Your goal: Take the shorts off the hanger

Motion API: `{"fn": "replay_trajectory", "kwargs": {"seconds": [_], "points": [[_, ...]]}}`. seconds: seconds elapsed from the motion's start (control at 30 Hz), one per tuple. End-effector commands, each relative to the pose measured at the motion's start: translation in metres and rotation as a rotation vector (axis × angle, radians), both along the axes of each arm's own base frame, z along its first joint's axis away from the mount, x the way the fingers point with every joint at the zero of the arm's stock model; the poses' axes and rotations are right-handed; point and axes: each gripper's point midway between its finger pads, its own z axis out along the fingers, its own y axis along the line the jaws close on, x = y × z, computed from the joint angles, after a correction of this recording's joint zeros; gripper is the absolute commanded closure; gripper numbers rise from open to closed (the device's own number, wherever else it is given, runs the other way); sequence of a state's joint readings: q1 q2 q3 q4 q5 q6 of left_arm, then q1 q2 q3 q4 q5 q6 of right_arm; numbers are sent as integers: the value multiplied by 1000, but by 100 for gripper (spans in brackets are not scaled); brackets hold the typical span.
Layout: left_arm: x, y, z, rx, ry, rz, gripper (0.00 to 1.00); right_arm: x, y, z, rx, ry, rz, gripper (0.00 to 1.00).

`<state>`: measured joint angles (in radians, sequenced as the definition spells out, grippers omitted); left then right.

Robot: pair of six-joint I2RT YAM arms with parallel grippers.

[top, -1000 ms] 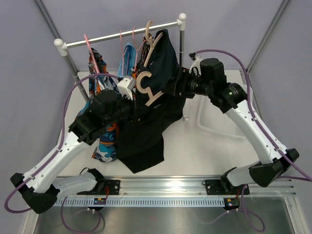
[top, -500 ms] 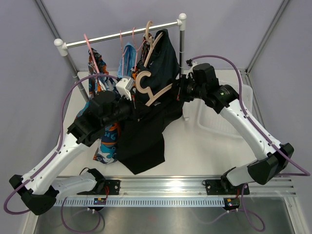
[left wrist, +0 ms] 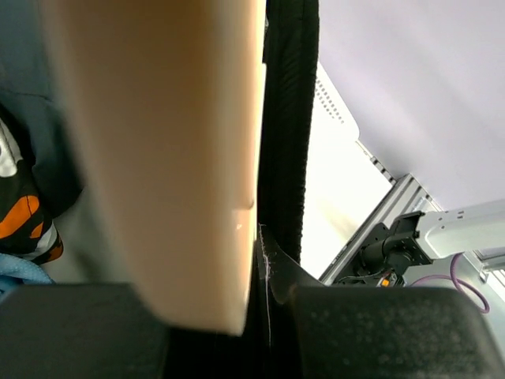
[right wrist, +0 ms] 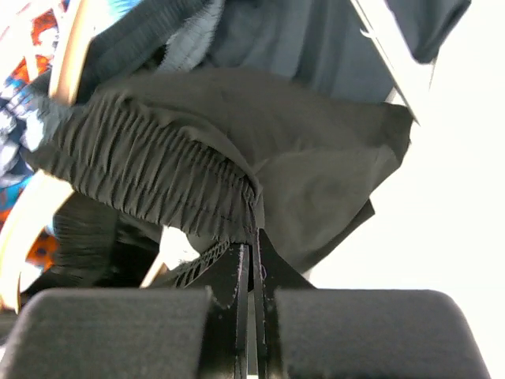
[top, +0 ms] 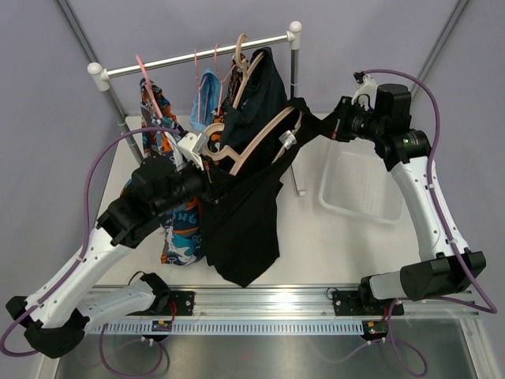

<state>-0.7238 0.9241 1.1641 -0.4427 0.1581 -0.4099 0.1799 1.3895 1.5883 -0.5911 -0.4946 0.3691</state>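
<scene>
A pair of black shorts point(top: 246, 225) hangs from a wooden hanger point(top: 256, 144) held off the rail, in front of the rack. My left gripper point(top: 207, 158) is shut on the left part of the shorts' waistband; in the left wrist view the pale wood point(left wrist: 158, 158) fills the frame, with black fabric point(left wrist: 288, 118) beside it and the gripper point(left wrist: 260, 316) closed on the fabric. My right gripper point(top: 336, 129) is shut on the shorts' gathered waistband point(right wrist: 158, 170) and holds it stretched out to the right; the right wrist view shows the gripper point(right wrist: 254, 253) pinching the fabric edge. Another dark pair point(top: 264, 88) hangs on the rail.
The rack's white rail point(top: 197, 57) carries several hangers, a light blue garment point(top: 207, 99) and a teal-blue-orange patterned garment point(top: 177, 233) at the left. A clear plastic bin point(top: 390, 213) sits on the table below my right arm. The rack's right post point(top: 295, 110) stands just behind the stretched shorts.
My right gripper closed on the waistband and pulled back to the right, stretching the shorts away from the hanger. The hanger tilted and the hanging fabric swung slightly right.
</scene>
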Motion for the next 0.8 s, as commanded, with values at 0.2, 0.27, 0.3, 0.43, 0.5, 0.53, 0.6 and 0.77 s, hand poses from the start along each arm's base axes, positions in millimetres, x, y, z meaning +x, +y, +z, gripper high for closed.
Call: {"fn": "replay_trajectory", "kwargs": {"seconds": [0.2,0.27,0.3,0.43,0.5,0.53,0.6,0.77], "points": [[-17,-7,54,-116,-155,-108,100,17,-20,35,3,-237,24,100],[-20,-15,52,-89,-149,-166,100,31,-33,57,22,-280,-42,100],[-23,-18,46,-71,-129,-190,100,38,-45,75,54,-297,-101,100],[-35,-30,25,-35,-56,-303,100,60,-60,107,95,-357,-194,100],[-39,-32,16,-27,-22,-326,100,69,-62,118,129,-363,-222,100],[-42,-33,13,-27,-14,-342,100,76,-62,115,139,-352,-226,100],[-43,-33,12,-28,-11,-341,100,81,-62,118,156,-344,-235,100],[-27,-19,46,-62,-117,-205,100,84,-61,70,78,-256,-208,100]]}}
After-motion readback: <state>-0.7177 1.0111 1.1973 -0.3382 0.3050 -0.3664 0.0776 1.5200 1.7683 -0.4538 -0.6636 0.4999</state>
